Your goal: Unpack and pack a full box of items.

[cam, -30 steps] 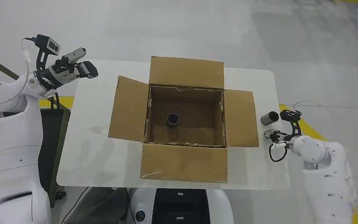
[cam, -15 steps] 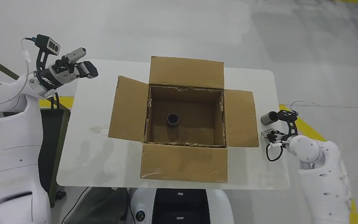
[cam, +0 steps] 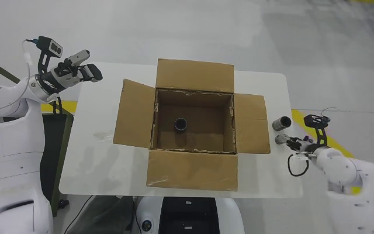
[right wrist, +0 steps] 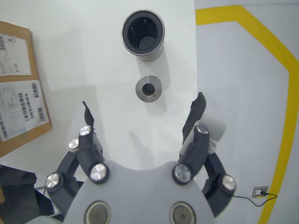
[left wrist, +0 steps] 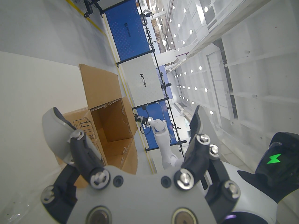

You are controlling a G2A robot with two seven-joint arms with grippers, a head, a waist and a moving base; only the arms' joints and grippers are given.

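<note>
White table on grey floor holds box.

Left gripper held level, fingers spread wide. Right gripper tilted downward, fingers likewise well apart.

Bright, even light comes from above; rows of round ceiling lamps glare in the left wrist view. Inside the box it is dimmer. Beside the box, the large cylinder and the small cylinder cast soft, short shadows on the white table.
</note>
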